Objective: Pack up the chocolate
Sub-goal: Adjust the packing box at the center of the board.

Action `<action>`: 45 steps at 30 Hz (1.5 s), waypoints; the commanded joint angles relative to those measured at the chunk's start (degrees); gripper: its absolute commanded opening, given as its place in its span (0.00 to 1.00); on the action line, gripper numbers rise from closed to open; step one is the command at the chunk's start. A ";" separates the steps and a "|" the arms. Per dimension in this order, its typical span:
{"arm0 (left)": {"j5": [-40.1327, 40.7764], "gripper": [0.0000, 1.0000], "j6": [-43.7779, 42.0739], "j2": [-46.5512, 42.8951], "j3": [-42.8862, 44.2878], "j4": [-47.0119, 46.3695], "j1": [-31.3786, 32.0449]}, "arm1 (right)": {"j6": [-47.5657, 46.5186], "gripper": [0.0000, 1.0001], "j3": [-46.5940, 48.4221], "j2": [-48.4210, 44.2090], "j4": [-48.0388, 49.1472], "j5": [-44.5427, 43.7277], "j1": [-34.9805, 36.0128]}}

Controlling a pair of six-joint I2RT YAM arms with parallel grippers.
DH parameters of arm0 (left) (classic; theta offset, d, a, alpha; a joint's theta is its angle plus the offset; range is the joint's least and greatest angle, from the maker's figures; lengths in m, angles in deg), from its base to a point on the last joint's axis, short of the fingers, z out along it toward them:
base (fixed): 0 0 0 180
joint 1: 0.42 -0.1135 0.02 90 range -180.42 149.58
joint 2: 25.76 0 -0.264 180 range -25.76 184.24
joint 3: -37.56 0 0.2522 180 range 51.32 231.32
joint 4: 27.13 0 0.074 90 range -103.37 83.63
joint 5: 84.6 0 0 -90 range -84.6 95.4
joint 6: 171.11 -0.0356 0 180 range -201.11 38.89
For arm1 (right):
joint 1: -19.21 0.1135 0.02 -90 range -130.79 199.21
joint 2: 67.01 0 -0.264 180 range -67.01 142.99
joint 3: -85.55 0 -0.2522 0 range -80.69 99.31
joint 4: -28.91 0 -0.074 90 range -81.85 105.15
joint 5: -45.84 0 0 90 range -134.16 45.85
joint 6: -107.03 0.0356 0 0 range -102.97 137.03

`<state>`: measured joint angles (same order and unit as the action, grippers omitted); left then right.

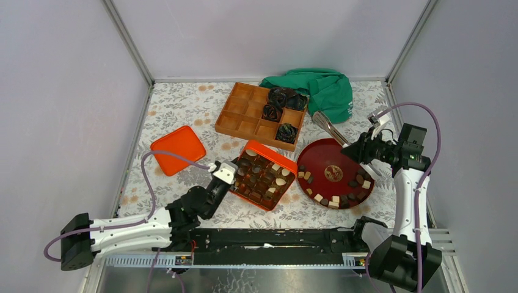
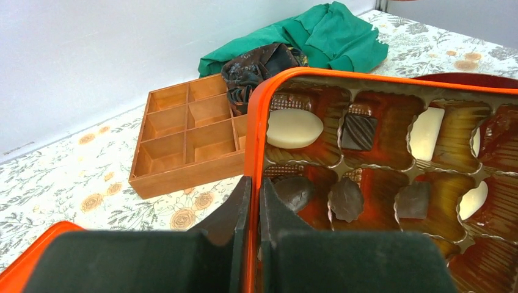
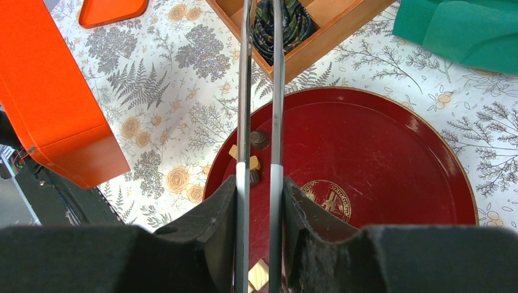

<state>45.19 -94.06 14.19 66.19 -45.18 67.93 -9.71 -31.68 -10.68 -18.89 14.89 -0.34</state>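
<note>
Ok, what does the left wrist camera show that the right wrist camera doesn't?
Only the left wrist view: the inside of the orange box, its moulded cups holding chocolates, with the left gripper clamped on the box's rim.
Only the right wrist view: the metal tongs gripped by the right gripper, and loose chocolate pieces on the red plate.
Both: the wooden divided tray, the green cloth, and the orange box, seen from outside in the right wrist view.
</note>
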 commanded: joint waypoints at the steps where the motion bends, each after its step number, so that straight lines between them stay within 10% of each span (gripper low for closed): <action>1: 2.79 0.00 -0.75 -0.06 0.80 -11.37 0.68 | -0.87 0.35 2.93 0.00 0.28 0.62 -0.22; 10: 6.50 0.00 7.28 1.13 3.24 -3.05 0.68 | -0.95 0.35 2.93 0.09 0.28 0.52 -0.22; 14: 9.78 0.00 28.25 2.92 9.41 18.70 -0.91 | -1.00 0.35 2.93 0.00 0.29 0.53 -0.22; 20: -12.57 0.00 57.71 6.79 13.69 40.29 -16.74 | -0.98 0.35 2.67 -0.60 0.60 1.08 -0.22; 33: -16.39 0.01 63.18 26.61 24.65 51.62 -27.30 | -0.76 0.36 2.02 -2.29 0.95 3.05 -0.22; 38: -16.31 0.37 63.92 28.22 24.46 51.63 -28.23 | -0.63 0.36 1.79 -2.98 0.95 2.76 -0.20; 45: -16.01 0.54 61.63 19.73 26.18 56.26 -28.53 | -1.20 0.37 3.33 -3.34 -0.70 -1.08 -0.29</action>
<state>28.71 -31.44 40.31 89.16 9.48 39.91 -10.15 -31.68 -12.71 -19.35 15.13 -0.34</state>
